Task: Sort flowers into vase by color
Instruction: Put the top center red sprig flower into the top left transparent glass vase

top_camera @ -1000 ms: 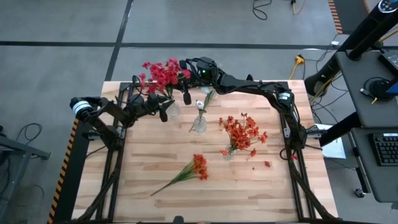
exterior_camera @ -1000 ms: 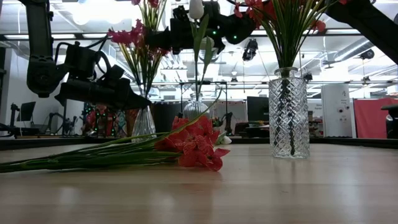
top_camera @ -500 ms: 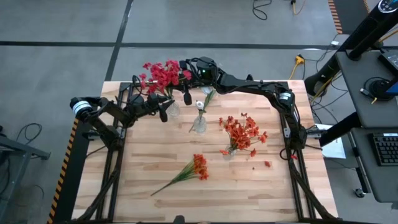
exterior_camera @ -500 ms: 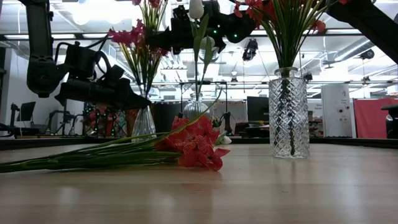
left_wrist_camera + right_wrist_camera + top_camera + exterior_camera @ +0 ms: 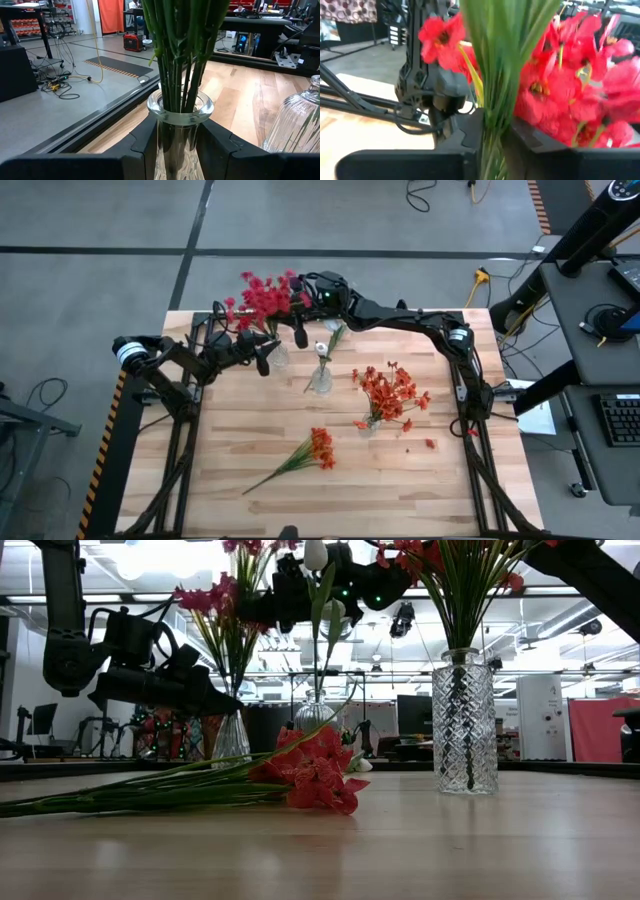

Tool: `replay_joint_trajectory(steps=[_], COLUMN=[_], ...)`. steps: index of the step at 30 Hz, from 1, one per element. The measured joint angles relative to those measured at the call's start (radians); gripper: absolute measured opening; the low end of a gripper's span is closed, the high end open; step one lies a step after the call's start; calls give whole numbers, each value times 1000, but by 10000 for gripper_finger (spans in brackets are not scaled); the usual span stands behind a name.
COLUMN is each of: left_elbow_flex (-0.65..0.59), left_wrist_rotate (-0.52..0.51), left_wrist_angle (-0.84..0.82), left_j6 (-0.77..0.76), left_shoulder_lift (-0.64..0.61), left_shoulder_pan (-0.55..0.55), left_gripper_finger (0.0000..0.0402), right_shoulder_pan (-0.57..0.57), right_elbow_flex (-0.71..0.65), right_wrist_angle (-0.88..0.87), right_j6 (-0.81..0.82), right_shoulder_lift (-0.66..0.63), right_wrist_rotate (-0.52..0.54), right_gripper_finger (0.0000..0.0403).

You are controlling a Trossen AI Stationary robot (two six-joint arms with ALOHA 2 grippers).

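Observation:
The crimson-red flowers (image 5: 264, 297) stand with their green stalks in a clear glass vase (image 5: 279, 356) near the table's far left. My left gripper (image 5: 266, 358) is shut on that vase. My right gripper (image 5: 299, 332) comes from the right and is opening around the bunch's stalks above the vase. In the low view the crimson heads (image 5: 232, 600) rise over the vase (image 5: 232, 740). An orange-red bunch (image 5: 316, 448) lies flat on the table. A second vase (image 5: 320, 378) holds a white bud. A third vase (image 5: 368, 423) holds orange-red flowers (image 5: 392, 390). My left gripper (image 5: 177, 137) holds the vase by its neck (image 5: 172, 127), just under the thick rim (image 5: 180, 107), pinched between the two fingers. The fingers come level from the table's left. The vase stands upright; its foot is hidden in this view. My right gripper (image 5: 492, 137) is loosening around the bundled green stalks (image 5: 492, 107) of the crimson bunch, several together, just below the flower heads (image 5: 570, 95). The fingers lie across the stalks. The bunch stands nearly upright, its lower stalks down inside the vase.
The white-bud vase (image 5: 315, 712) stands just right of the held vase. The tall cut-glass vase (image 5: 464, 720) with orange-red flowers is farther right. A loose petal (image 5: 429, 443) lies near the right edge. Bare wood shows along the near edge (image 5: 350, 505).
The crimson flower heads have swung a little toward the table's right and far side, so the bunch stands more upright over the vase. Their stalks stay in the vase, and the vase and my left gripper have kept still.

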Motion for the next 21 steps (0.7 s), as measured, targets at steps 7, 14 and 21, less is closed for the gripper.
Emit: replay_joint_trajectory(steps=[7, 14, 21], left_elbow_flex=[0, 0, 0], left_wrist_rotate=[0, 0, 0], left_wrist_angle=[0, 0, 0], left_j6=[-1, -1, 0], left_shoulder_lift=[0, 0, 0], left_shoulder_pan=[0, 0, 0], left_gripper_finger=[92, 92, 92], right_shoulder_pan=[0, 0, 11], right_elbow_flex=[11, 36, 55], right_wrist_angle=[-58, -89, -86], right_j6=[18, 19, 18], right_shoulder_lift=[0, 0, -1], right_wrist_rotate=[24, 25, 25], right_gripper_finger=[113, 149, 162])
